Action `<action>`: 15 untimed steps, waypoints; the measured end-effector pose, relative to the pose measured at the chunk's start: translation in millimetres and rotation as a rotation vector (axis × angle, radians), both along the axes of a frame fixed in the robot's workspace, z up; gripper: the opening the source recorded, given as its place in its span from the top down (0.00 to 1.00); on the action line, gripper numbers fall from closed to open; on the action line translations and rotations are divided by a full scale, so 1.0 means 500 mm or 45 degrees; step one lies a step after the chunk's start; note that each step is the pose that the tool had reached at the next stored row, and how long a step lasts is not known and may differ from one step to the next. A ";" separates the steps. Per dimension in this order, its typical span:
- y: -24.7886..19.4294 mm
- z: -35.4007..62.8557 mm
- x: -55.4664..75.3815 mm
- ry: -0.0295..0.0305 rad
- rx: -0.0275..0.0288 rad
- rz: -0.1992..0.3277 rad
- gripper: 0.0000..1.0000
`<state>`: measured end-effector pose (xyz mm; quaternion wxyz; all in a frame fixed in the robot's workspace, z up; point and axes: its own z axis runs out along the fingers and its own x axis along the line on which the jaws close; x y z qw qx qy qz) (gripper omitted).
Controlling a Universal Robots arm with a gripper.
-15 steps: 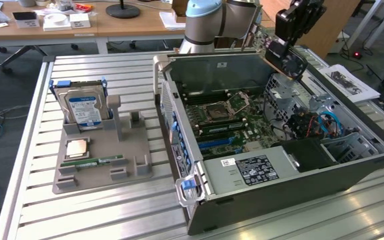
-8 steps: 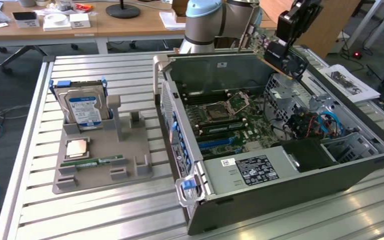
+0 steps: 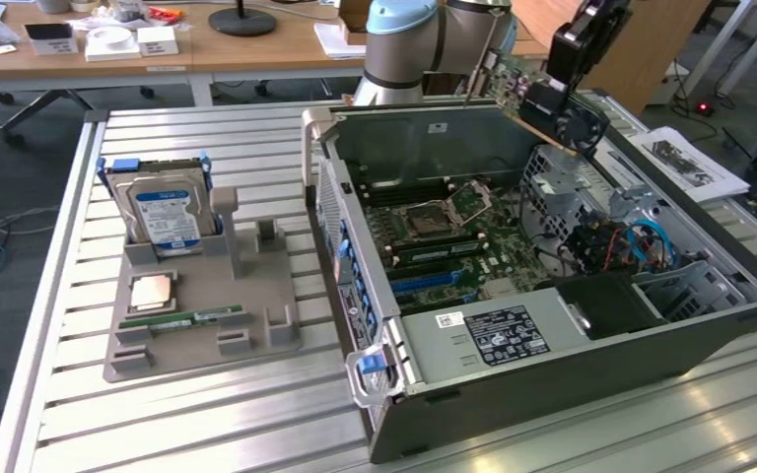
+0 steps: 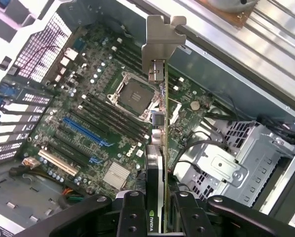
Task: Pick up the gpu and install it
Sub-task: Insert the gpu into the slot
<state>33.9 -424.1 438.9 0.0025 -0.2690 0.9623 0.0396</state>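
gripper [image 4: 157,210]: one; its two fingers [image 4: 132,215] are clamped on the gpu, one on each face of the card.
gpu [image 3: 546,101]: one, held in the air and tilted, over the far edge of the case; touches nothing but the gripper.
gpu, wrist view: seen edge-on, with one silver bracket [image 4: 160,42] at the end away from the gripper, hanging above the motherboard and apart from it.
case [image 3: 694,325]: one, side panel off, lying open side up on the exterior view's right half of the table.
table [image 3: 194,424]: one, slatted metal; carries the case and the tray.
motherboard [image 4: 88,98]: one, on the case floor.
board parts counted: one CPU socket [image 4: 135,94], one blue slot [image 4: 86,131], one white slot [image 4: 58,162], one silver heatsink [image 4: 117,175].
tray [image 3: 253,350]: one, grey, near the table's edge at the exterior view's left; beside the case, not touching.
hard drive [image 3: 169,219]: one, blue label, upright at the tray's far end.
square chip [image 3: 153,293]: one, flat, mid-tray.
RAM stick [image 3: 201,317]: one, green, flat, just nearside of the chip.
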 end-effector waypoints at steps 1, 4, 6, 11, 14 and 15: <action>0.0000 0.000 0.000 0.0000 0.0000 0.014 0.73; 0.0000 0.000 0.000 0.0000 0.0000 0.056 0.73; 0.0000 -0.001 0.000 0.0000 0.0000 0.090 0.73; 0.0000 -0.002 0.000 0.0000 -0.0001 0.183 0.73; 0.0000 -0.002 0.000 0.0000 0.0000 0.240 0.73; 0.0000 -0.003 0.000 0.0000 0.0000 0.261 0.73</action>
